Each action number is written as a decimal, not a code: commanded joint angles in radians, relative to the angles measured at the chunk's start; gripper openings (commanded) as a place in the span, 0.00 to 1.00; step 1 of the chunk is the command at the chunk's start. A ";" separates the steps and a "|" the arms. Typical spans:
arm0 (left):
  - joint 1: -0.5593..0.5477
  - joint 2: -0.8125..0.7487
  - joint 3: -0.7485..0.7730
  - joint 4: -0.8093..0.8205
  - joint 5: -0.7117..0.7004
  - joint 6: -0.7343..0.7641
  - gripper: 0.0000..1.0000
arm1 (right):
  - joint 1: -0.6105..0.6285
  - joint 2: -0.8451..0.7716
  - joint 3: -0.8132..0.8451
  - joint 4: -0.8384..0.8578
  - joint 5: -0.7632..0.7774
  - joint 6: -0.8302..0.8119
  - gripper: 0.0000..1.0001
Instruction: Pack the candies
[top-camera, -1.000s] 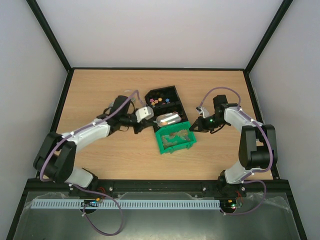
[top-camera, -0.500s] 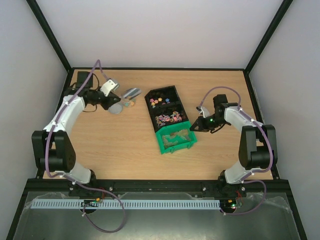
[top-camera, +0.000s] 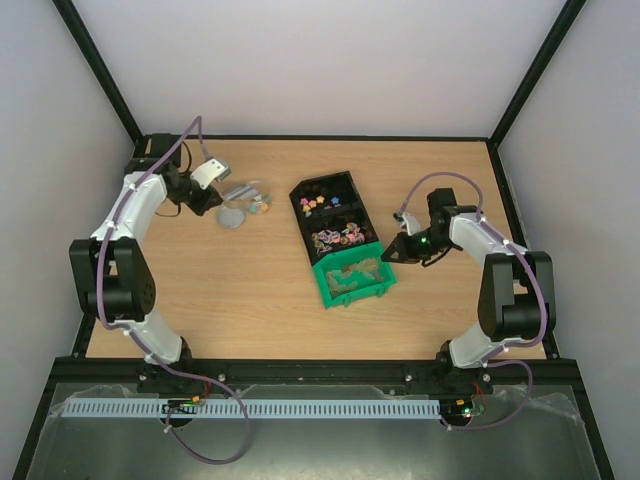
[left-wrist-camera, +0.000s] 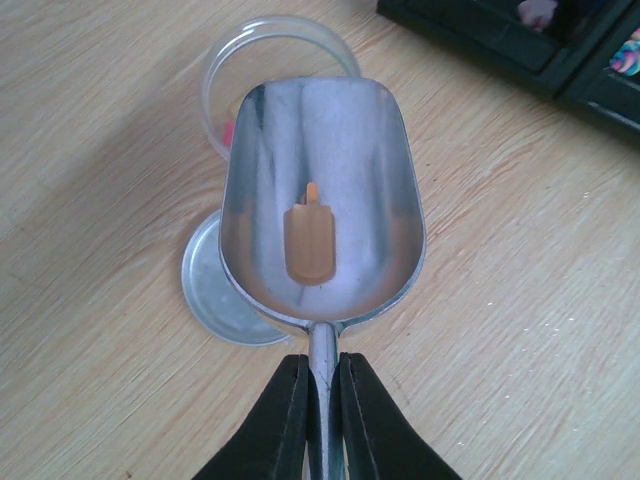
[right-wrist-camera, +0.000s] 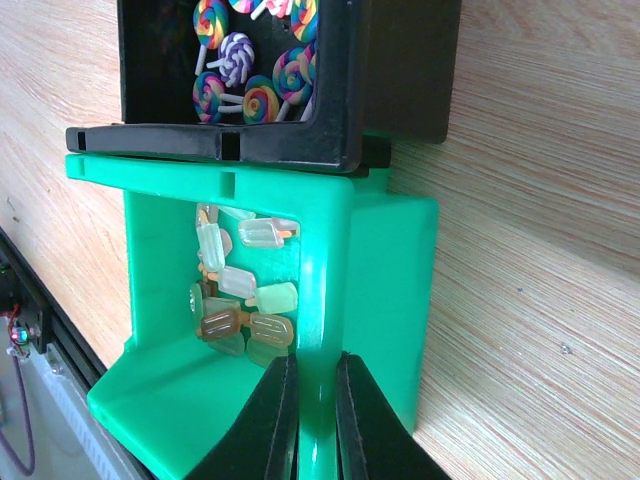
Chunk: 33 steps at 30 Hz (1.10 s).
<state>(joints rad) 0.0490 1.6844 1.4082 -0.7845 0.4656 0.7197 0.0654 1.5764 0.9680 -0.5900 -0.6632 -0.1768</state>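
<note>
Left wrist: scoop (left-wrist-camera: 322, 190) hides most of clear cup (left-wrist-camera: 270, 45); black tray (left-wrist-camera: 470, 30) cut off upper right. Right wrist: green bin (right-wrist-camera: 385, 270) cut off bottom. Overhead: candies (top-camera: 338, 236) too small to resolve.

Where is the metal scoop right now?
The scoop is at back left in the top view, held in the left gripper over a clear cup and round lid.

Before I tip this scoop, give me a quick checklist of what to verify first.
1. Left gripper jaws shut on the scoop handle: ok.
2. Scoop loaded, one orange-brown popsicle-shaped piece inside: ok.
3. Clear cup uncovered, lid lying on the table beside it: ok.
4. Scoop's front lip over the cup's mouth: cannot tell, the scoop hides the cup's near side.
5. Right gripper jaws shut on the green bin wall: ok.
</note>
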 joint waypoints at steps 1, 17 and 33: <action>0.005 0.035 0.059 -0.056 -0.068 0.017 0.02 | -0.009 -0.018 0.000 -0.034 0.081 -0.041 0.07; -0.025 0.162 0.230 -0.164 -0.144 0.029 0.02 | -0.012 -0.018 0.001 -0.042 0.074 -0.050 0.08; -0.099 0.188 0.307 -0.240 -0.306 0.081 0.02 | -0.013 -0.015 0.003 -0.048 0.069 -0.056 0.09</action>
<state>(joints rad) -0.0387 1.8526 1.6726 -0.9771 0.2050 0.7795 0.0601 1.5707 0.9680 -0.5930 -0.6510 -0.2001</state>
